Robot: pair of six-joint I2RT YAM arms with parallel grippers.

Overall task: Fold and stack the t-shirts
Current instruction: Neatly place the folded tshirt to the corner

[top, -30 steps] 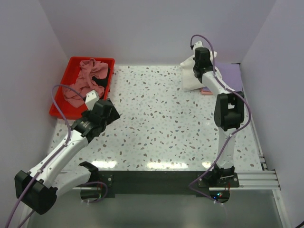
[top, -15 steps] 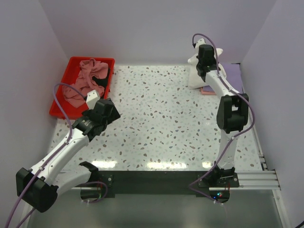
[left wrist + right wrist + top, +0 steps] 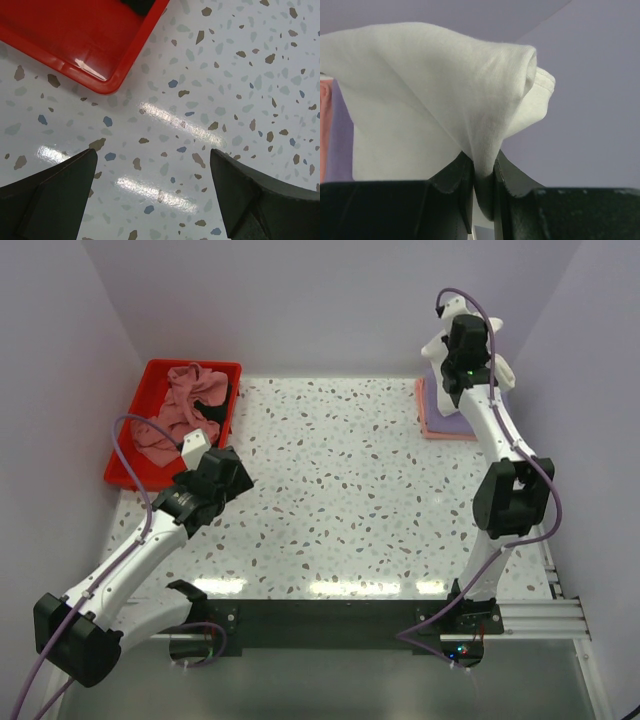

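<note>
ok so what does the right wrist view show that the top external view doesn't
Only the right wrist view: the right tool with its fingers pinched shut on a fold of the white cloth t-shirt, a hemmed sleeve opening at right. Only the top external view: the red plastic tray holding a crumpled dusty-pink t-shirt, and the speckled table. Both: the white shirt lifted by the right tool, the pale purple wall, and the lavender t-shirt stacked on a salmon-pink t-shirt, only a sliver at the wrist view's left edge.

Robot lab cell — blank walls (image 3: 300, 300), speckled table (image 3: 340, 500)
</note>
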